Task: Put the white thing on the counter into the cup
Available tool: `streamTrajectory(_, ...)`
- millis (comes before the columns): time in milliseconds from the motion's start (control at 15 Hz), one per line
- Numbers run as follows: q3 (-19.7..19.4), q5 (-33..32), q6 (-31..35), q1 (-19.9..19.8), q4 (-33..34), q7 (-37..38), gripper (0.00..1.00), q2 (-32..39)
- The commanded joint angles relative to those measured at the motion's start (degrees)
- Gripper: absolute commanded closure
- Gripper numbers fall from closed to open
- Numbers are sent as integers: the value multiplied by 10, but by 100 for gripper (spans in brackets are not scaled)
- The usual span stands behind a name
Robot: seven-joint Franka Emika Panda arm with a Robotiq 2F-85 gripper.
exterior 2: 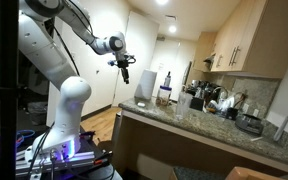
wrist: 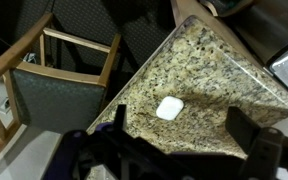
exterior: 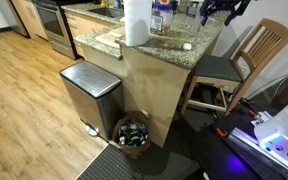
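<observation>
One white thing [wrist: 167, 108] on counter [wrist: 209, 65] corner, gripper [wrist: 184, 138] spread, well above

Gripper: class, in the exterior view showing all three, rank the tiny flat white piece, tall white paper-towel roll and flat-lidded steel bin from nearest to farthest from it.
1. Tiny flat white piece, on the granite counter below the gripper.
2. Tall white paper-towel roll, farther along that counter.
3. Steel bin, on the floor.
</observation>
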Motion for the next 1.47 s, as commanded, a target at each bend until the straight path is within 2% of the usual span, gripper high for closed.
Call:
streamTrajectory(0,-2,-4,2,5,1,25,0,2)
streamTrajectory(200,-5,10,3,11,2,45,0,3)
streamTrajectory(467,6,69,67,7,-5,162,0,9)
streamTrajectory(667,30,51,120,-19,-14,264,0,1)
streamTrajectory(800,51,31,103,-37,-8,345,0,-2)
streamTrajectory(933,58,32,88,-37,-3,423,0,3)
streamTrajectory(1000,46,48,104,-18,-5,434,0,8)
streamTrajectory(1067,37,26,95,-10,-2,410,0,7)
streamTrajectory(1200,37,28,95,-7,-2,434,0,7)
streamTrajectory(1267,37,25,63,-8,7,432,0,8)
streamTrajectory(1333,46,24,71,-16,2,461,0,3)
streamTrajectory(1400,43,63,91,-6,-3,504,0,8)
